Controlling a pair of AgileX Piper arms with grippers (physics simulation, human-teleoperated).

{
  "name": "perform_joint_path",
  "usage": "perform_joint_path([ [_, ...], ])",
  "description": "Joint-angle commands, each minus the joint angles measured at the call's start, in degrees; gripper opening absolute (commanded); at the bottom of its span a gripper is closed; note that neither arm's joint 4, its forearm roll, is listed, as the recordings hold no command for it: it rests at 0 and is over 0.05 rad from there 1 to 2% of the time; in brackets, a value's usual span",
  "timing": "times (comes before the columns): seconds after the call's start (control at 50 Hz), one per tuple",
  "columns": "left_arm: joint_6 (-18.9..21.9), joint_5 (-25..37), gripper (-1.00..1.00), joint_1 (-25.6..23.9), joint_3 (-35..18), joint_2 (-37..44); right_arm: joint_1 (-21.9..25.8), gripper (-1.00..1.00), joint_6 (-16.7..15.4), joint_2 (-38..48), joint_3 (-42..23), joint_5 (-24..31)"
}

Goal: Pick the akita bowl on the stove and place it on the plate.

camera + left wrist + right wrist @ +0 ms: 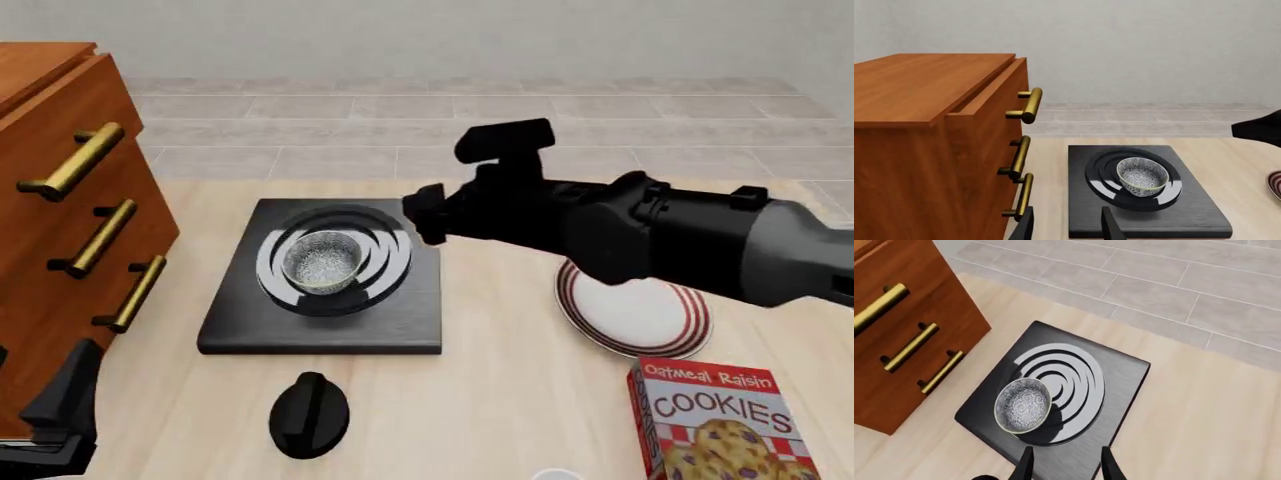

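Speckled akita bowl (1023, 405) sits on the stove (1121, 375), just beyond the right hand (1064, 465), fingers apart.

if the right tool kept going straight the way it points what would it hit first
Most likely the stove: the right tool is open and aimed at the slab's edge just beside the bowl, though depth is hard to judge.

Items appearing on the table (534, 380): one stove (240, 318), one bowl (324, 262), one plate (641, 318), one knob (310, 414), one cookie box (714, 420), and one wooden cabinet (54, 200) showing three brass handles (102, 238). One arm is reaching in.
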Motion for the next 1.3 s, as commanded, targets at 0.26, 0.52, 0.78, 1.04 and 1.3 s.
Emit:
perform_joint_path([
  [0.26, 0.00, 0.00, 1.00, 0.00, 0.00, 0.00, 4.12, 1.00, 3.73, 9.96, -8.01, 0.34],
  [0.52, 0.00, 0.00, 1.00, 0.00, 0.00, 0.00, 4.77, 1.00, 5.15, 14.32, -11.37, 0.16],
  [0.78, 0.00, 0.00, 1.00, 0.00, 0.00, 0.00, 4.83, 1.00, 5.87, 20.33, -14.87, 0.26],
  [1.04, 0.00, 0.00, 1.00, 0.00, 0.00, 0.00, 4.59, 1.00, 5.28, 23.41, -17.43, 1.24],
  [1.3, 0.00, 0.00, 1.00, 0.00, 0.00, 0.00, 5.53, 1.00, 6.37, 26.98, -17.49, -1.11],
])
